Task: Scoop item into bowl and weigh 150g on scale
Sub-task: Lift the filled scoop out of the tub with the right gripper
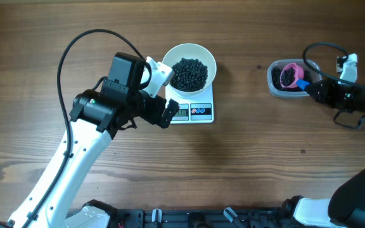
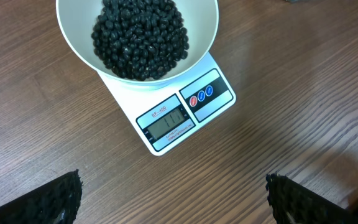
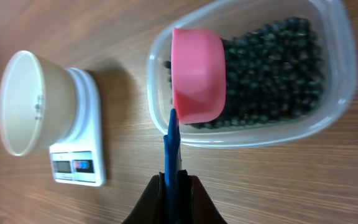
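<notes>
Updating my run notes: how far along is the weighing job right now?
Done: the round white bowl sits on the white digital scale with a heap of black beans inside. In hand: right jaws hold the pink blue-handled scoop in the clear plastic tub. Remaining: top up to target; display digits unclear.

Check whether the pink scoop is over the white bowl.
No, the pink scoop lies in the clear tub, well apart from the white bowl on the scale.
</notes>
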You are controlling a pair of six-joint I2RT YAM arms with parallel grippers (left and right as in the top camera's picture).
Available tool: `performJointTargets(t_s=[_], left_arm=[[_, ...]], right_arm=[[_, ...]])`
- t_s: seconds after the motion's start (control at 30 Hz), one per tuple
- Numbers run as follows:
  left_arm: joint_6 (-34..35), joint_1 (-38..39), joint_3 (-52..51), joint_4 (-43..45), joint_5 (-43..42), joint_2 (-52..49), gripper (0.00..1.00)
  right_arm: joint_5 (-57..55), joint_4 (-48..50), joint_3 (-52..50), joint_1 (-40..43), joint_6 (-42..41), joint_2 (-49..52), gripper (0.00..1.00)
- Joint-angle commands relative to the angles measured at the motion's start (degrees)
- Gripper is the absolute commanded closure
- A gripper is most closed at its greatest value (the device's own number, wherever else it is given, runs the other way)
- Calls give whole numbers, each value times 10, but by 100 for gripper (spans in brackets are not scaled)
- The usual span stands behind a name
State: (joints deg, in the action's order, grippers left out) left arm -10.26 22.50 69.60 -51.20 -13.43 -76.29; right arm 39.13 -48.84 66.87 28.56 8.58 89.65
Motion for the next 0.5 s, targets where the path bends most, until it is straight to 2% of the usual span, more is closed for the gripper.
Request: performJointTargets(t_s=[0.0, 0.27, 0.47], left_arm=[[-9, 3, 9, 1, -9, 2, 0], [-9, 3, 9, 1, -9, 2, 0], [-9, 3, 9, 1, -9, 2, 0]], right_arm=[[75, 1, 2, 9, -36, -10, 96], [110, 1, 2, 14, -63, -10, 96], [192, 10, 2, 14, -90, -10, 96]])
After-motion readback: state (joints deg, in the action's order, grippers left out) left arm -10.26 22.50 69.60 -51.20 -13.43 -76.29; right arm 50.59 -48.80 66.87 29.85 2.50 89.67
